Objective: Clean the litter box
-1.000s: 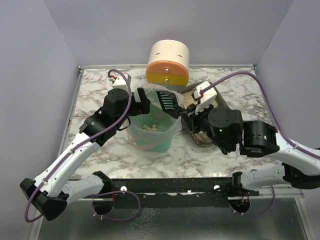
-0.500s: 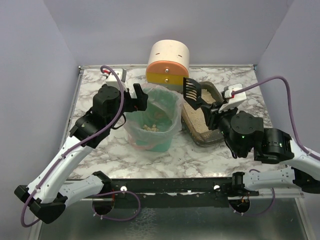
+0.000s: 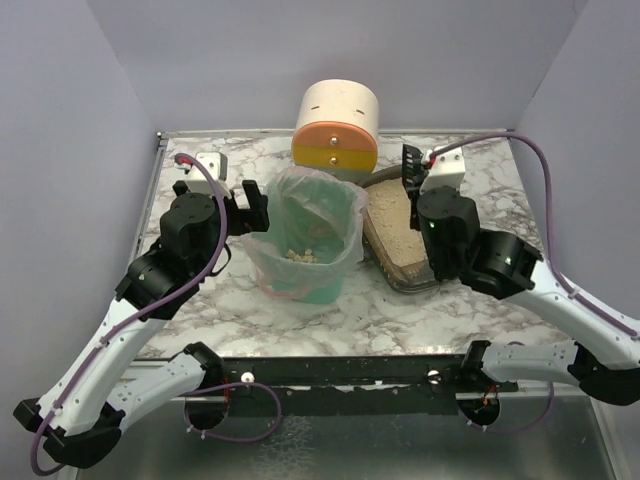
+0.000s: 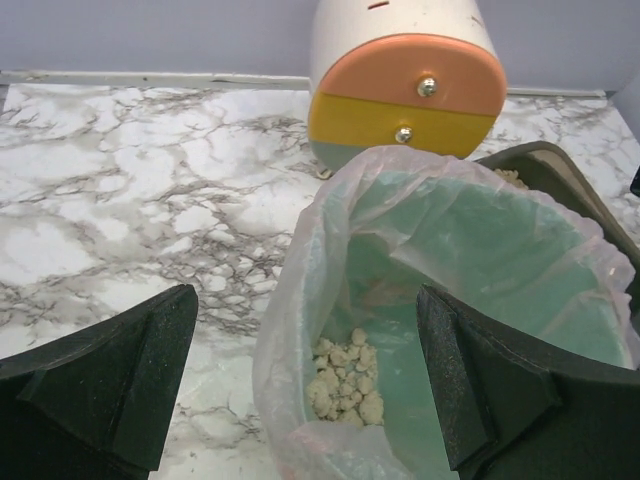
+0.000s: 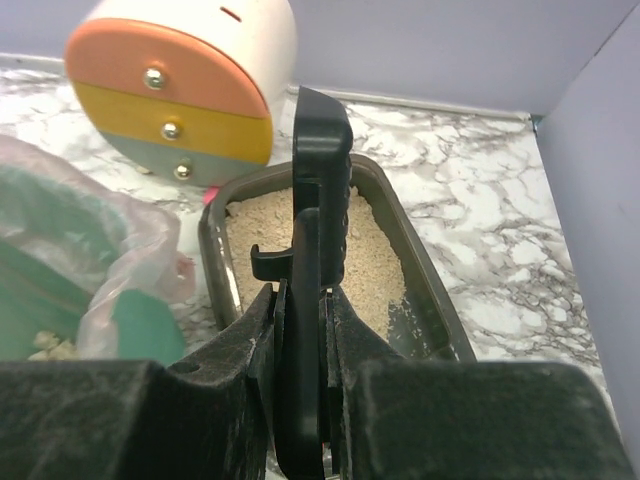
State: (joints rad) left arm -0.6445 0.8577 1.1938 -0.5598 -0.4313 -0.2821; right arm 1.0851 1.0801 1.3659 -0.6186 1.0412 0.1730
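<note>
The litter box (image 3: 408,286) is a dark grey tray of beige litter (image 3: 390,232) lying right of the green bin (image 3: 312,275). My right gripper (image 3: 415,186) is shut on the handle of a black slotted scoop (image 3: 408,160). In the right wrist view the scoop (image 5: 320,170) stands on edge above the litter box (image 5: 425,270), gripped between the jaws of the right gripper (image 5: 302,300). My left gripper (image 3: 250,210) hangs open just left of the bin's rim. In the left wrist view the left gripper (image 4: 307,300) has nothing between its fingers and faces the bin's bag liner (image 4: 300,300).
Pale clumps (image 4: 345,385) lie at the bottom of the bag-lined bin (image 4: 480,250). A cream, orange and yellow cylinder (image 3: 337,125) lies on its side at the back, behind the bin and the tray. Purple walls close in the marble table (image 3: 200,170) on three sides.
My right arm has swung the scoop from over the bin back to the right, above the litter box. My left gripper has drawn back to the left, away from the bin's rim.
</note>
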